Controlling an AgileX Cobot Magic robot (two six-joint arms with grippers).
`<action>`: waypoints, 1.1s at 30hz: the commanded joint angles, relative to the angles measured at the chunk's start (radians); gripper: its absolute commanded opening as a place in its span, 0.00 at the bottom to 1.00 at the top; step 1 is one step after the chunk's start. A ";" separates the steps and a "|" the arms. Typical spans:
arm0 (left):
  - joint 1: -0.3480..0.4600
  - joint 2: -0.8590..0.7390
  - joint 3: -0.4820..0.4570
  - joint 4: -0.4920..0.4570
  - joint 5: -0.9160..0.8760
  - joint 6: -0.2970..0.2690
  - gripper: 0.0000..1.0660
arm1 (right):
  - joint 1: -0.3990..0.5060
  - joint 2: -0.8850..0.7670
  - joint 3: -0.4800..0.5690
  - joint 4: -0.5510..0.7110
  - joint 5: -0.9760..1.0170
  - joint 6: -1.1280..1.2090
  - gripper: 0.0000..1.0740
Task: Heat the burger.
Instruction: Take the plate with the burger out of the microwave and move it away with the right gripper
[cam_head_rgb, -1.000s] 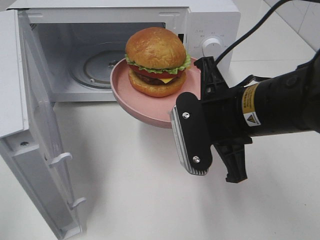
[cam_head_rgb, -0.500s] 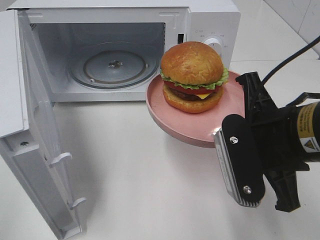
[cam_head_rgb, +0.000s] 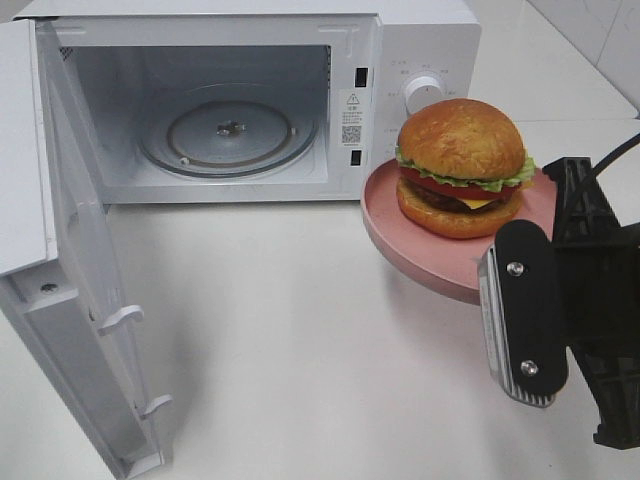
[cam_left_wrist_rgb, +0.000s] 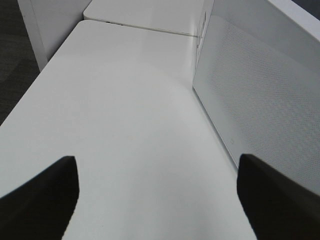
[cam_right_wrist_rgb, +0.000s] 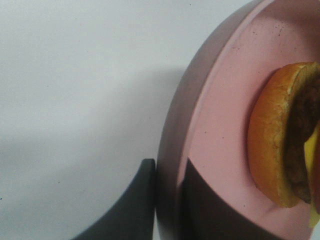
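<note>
one black right gripper (cam_right_wrist_rgb: 167, 200) was clamped on the rim of the round pink plate (cam_head_rgb: 420, 250), carrying the tall burger with glossy golden bun, lettuce, tomato and cheese (cam_head_rgb: 461, 166) level in the air, just beside the white microwave's control panel (cam_head_rgb: 420, 85). gripping the plate probably kept the burger from tipping. the microwave's door (cam_head_rgb: 70, 300) stood open. the left gripper (cam_left_wrist_rgb: 157, 200) hung spread and empty.

golden-brown burger (cam_head_rgb: 461, 165), pink plate (cam_head_rgb: 420, 252), white microwave (cam_head_rgb: 420, 40)

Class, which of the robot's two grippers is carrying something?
The right gripper: it pinches the rim of the pink plate bearing the burger. The left gripper hangs open, empty.
</note>
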 joint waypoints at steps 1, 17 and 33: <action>0.003 -0.017 0.003 -0.003 -0.005 -0.005 0.77 | -0.007 -0.017 -0.006 -0.087 -0.037 0.099 0.00; 0.003 -0.017 0.003 -0.003 -0.005 -0.005 0.77 | -0.007 -0.017 -0.007 -0.301 0.217 0.530 0.00; 0.003 -0.017 0.003 -0.003 -0.005 -0.005 0.77 | -0.007 -0.014 -0.007 -0.308 0.443 0.773 0.00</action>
